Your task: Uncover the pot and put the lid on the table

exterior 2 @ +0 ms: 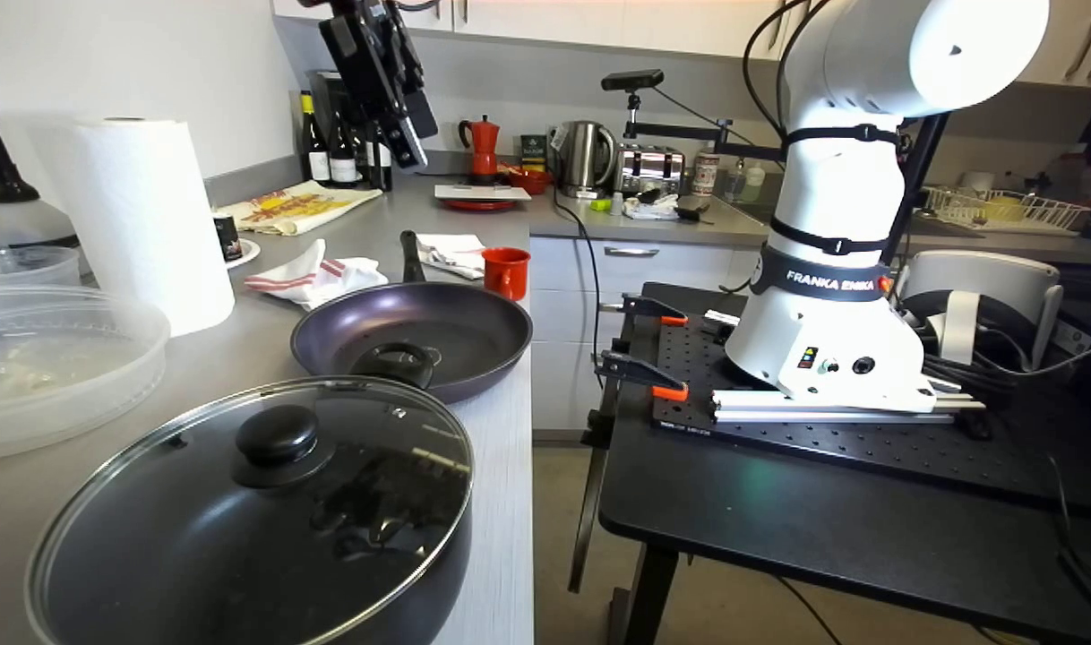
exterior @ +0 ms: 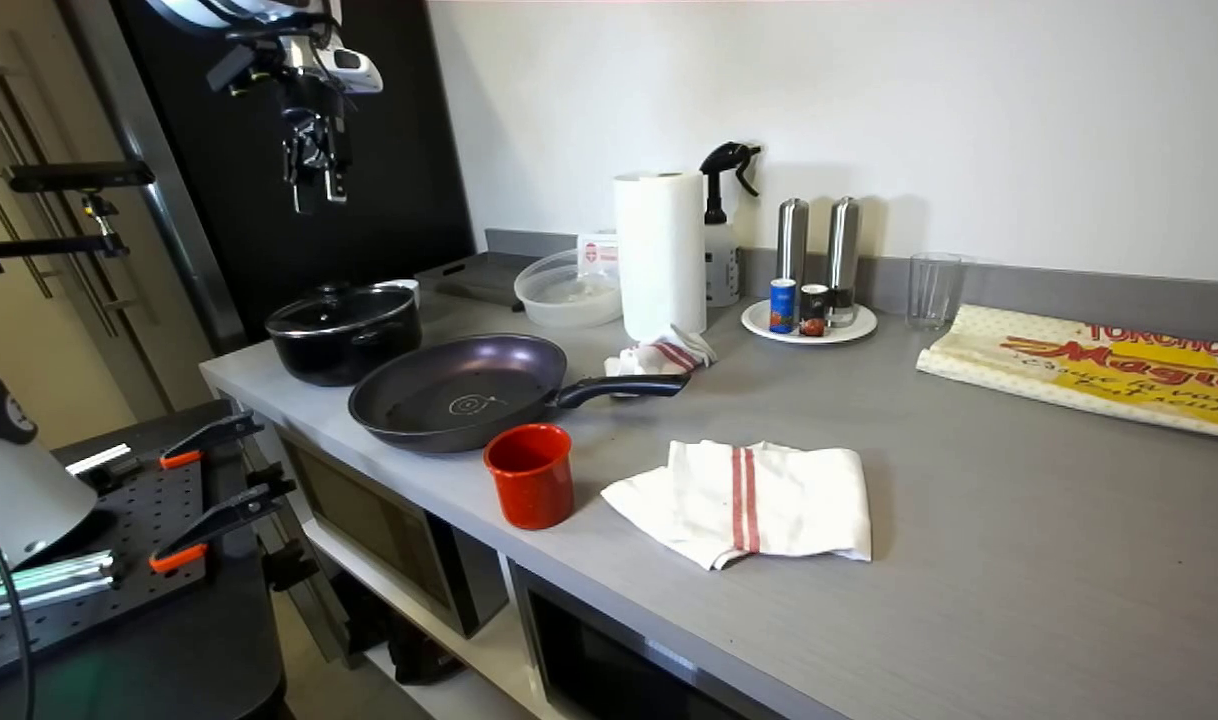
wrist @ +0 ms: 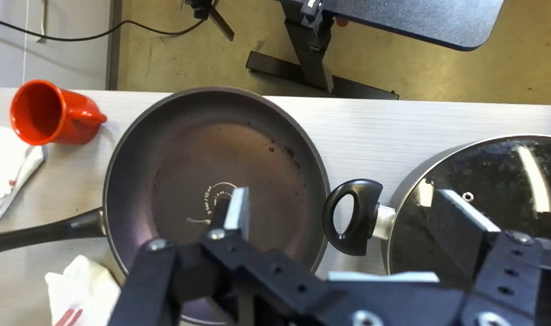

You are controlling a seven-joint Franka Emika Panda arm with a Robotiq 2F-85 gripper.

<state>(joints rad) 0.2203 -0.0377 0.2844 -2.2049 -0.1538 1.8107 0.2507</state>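
Grey countertop (exterior: 979, 610): long, smooth-surfaced. Dark frying pan (exterior: 439, 395): lying flat near the counter's edge. Black pot (exterior: 344, 358): upright, just beside the pan. Glass lid (exterior 2: 196, 537): seated on the pot. Robotiq gripper (exterior: 319, 198): raised well above pot and lid, its fingers apart. In the wrist view the pot's handle (wrist: 367, 219) shows between the fingers and the lid lies partly behind one of them. Red mug (exterior: 531, 482): near the pan.

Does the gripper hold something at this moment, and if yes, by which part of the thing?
Nothing is held: the gripper hangs in the air, its fingers apart with nothing clamped between them. The lid rests on the pot.
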